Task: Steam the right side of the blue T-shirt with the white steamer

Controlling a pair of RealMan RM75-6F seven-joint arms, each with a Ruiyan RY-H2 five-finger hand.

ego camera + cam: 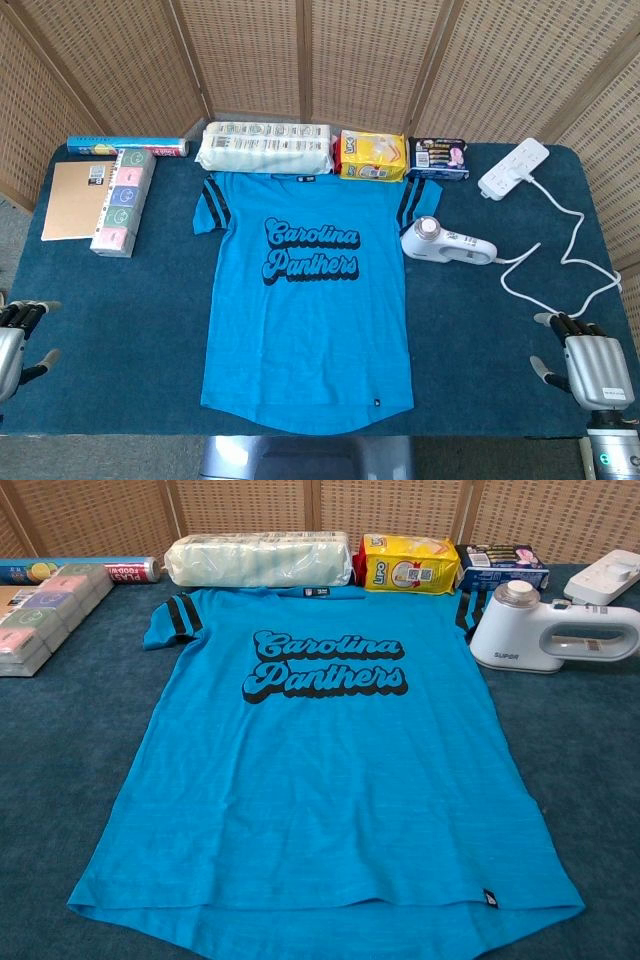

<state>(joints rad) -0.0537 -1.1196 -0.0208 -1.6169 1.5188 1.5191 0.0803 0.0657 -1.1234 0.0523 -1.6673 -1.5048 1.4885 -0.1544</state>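
The blue T-shirt [305, 300] [320, 780] lies flat in the middle of the table, collar at the far side, "Carolina Panthers" printed on the chest. The white steamer [445, 241] [550, 630] lies on the cloth just right of the shirt's right sleeve, its cord trailing off to the right. My right hand [585, 362] hovers at the table's near right corner, fingers apart, holding nothing, well short of the steamer. My left hand [18, 335] hovers at the near left edge, partly cut off, fingers spread and empty. Neither hand shows in the chest view.
A white power strip [514, 168] lies at the far right with its cable [560, 260] looping toward my right hand. Along the back stand a wipes pack [265, 147], a yellow packet [372, 155] and a dark box [438, 158]. A stack of tissue packs [122, 202] and a brown notebook [75, 198] lie at the left.
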